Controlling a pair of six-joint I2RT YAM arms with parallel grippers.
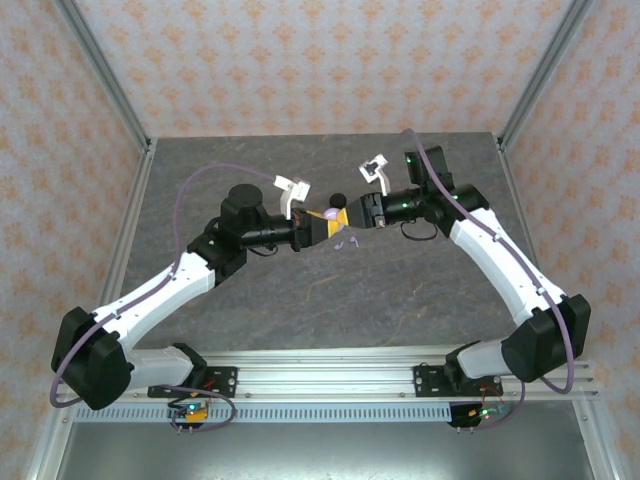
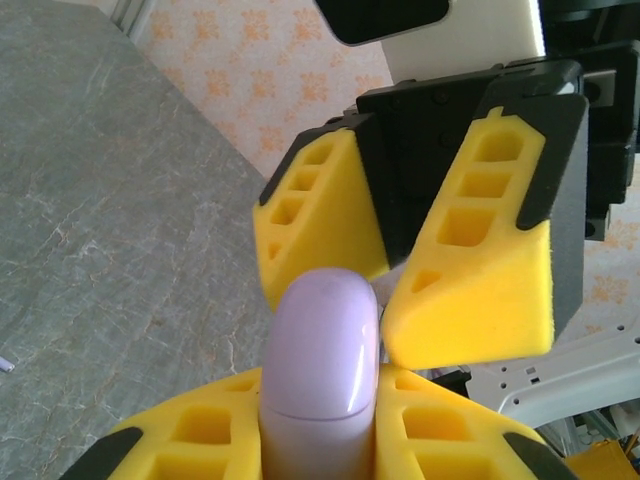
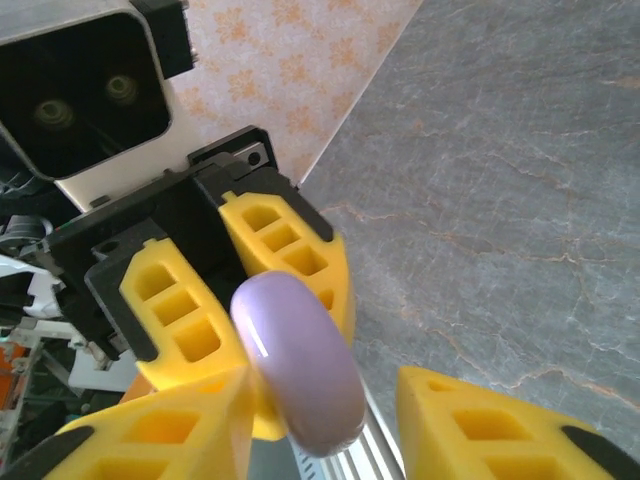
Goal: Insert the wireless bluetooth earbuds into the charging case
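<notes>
The lavender charging case (image 2: 322, 350) was clamped in my left fingers (image 2: 205, 432) and held up off the worktop (image 1: 300, 300) between the two arms. Its long axis ran toward the right arm, rounded end first. The right fingers (image 2: 480, 270) stood parted on either side of that end, and I saw no pinch. Two tiny lavender earbuds (image 1: 350, 241) lay on the worktop just below and nearer me, so I judged the free right arm better placed to fetch them
</notes>
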